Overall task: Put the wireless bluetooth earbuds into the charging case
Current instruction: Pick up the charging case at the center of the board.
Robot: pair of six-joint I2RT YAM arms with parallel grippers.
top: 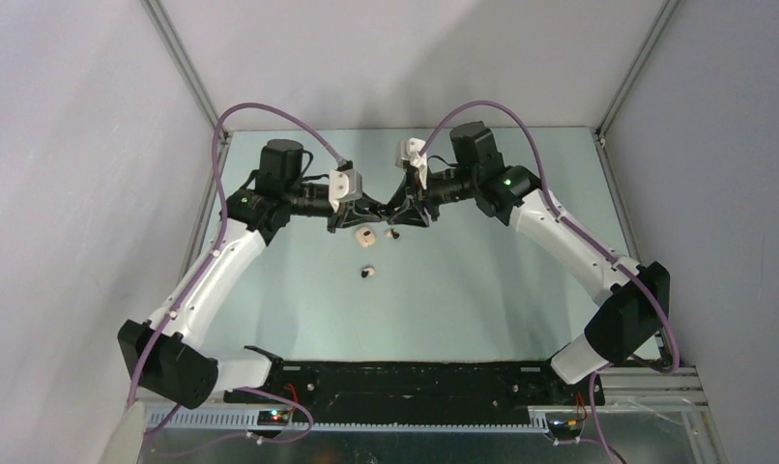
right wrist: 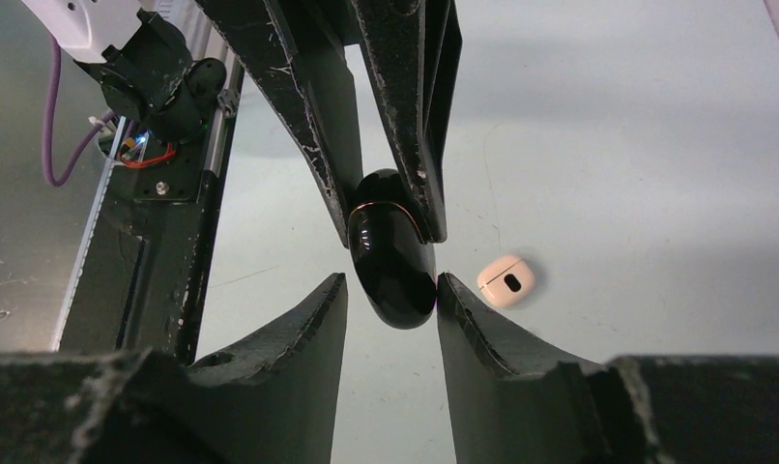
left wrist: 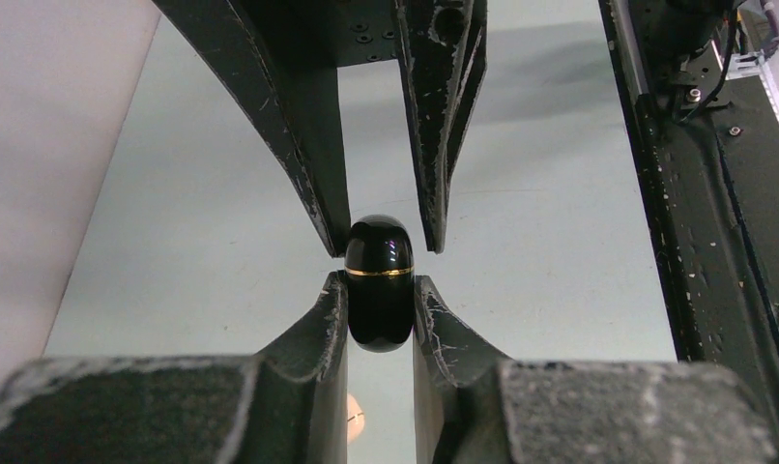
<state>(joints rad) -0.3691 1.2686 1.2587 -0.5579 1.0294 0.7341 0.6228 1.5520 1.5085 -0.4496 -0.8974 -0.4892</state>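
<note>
Left claw (left wrist: pixel 379 282): you are clamping it on one end of the case (left wrist: pixel 378 309), both fingers (left wrist: pixel 330 319) pressing against its sides.
Right claw (right wrist: pixel 390 290): it is straddling the opposite end with its jaws slightly apart. One finger is touching and the other is showing a sliver of gap.
Case: it is hanging between the two claws above the table and looking shut. It is a black capsule with a thin gold seam (left wrist: pixel 378 274) ringing its middle.
Handling: I am judging it light, rigid and very slippery. The gloss is mirroring the light, and the rounded ends are offering little flat surface to bite on.
Hold: you are best gripping each half on its straighter flanks just off the seam, squeezing gently so it is not squirting out.
Near bud (right wrist: pixel 506 280): beige with a dark tip, lying on the table just beside and below the claws.
Far bud (top: pixel 366 272): beige with a dark tip, lying beyond that, toward the arm bases. Both are looking tiny, light and prone to rolling.
Table (right wrist: pixel 656 145): smooth, pale and faintly reflecting.
</note>
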